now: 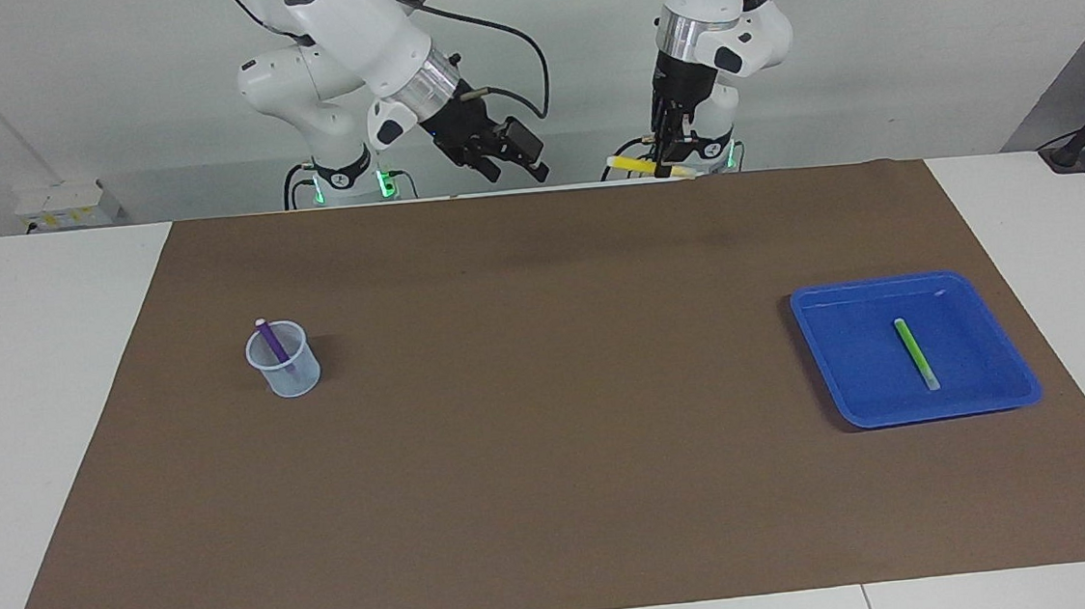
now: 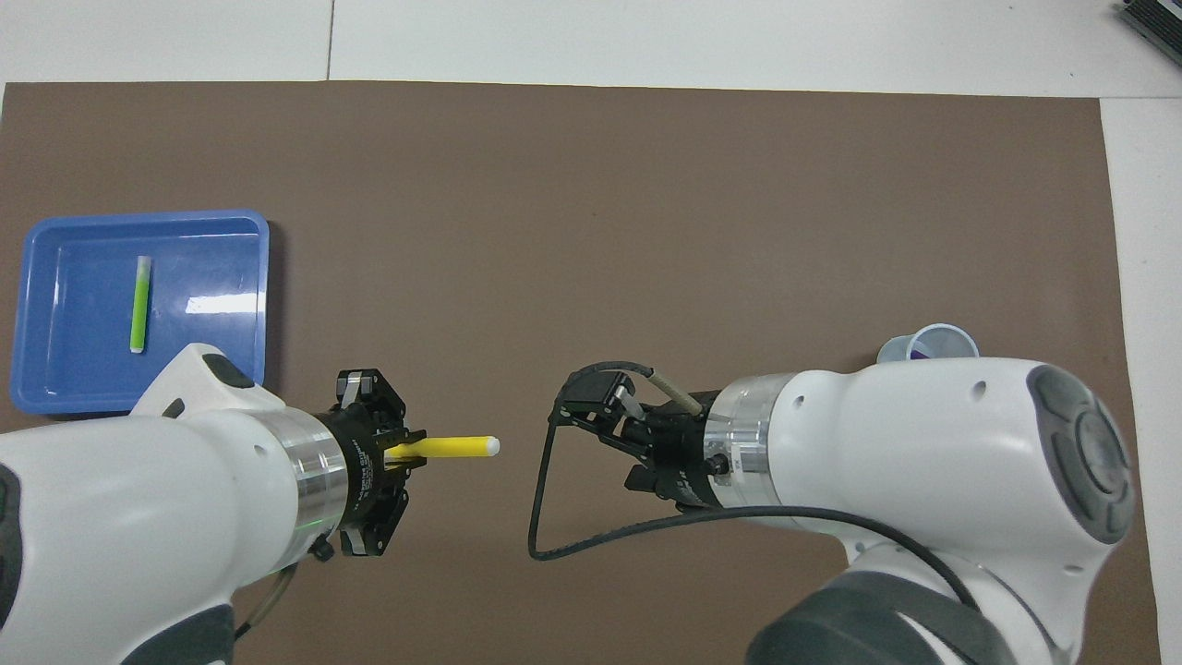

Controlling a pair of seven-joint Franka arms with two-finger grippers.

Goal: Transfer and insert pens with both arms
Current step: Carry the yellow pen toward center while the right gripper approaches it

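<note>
My two white jointed arms (image 1: 356, 29), silver wrist rings, dark grey joint caps, looping black cables, black grippers, perhaps green base lights.

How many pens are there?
3: a purple pen standing in the cup, a green pen lying in the blue tray, and a yellow pen held in the left pincer.
</note>
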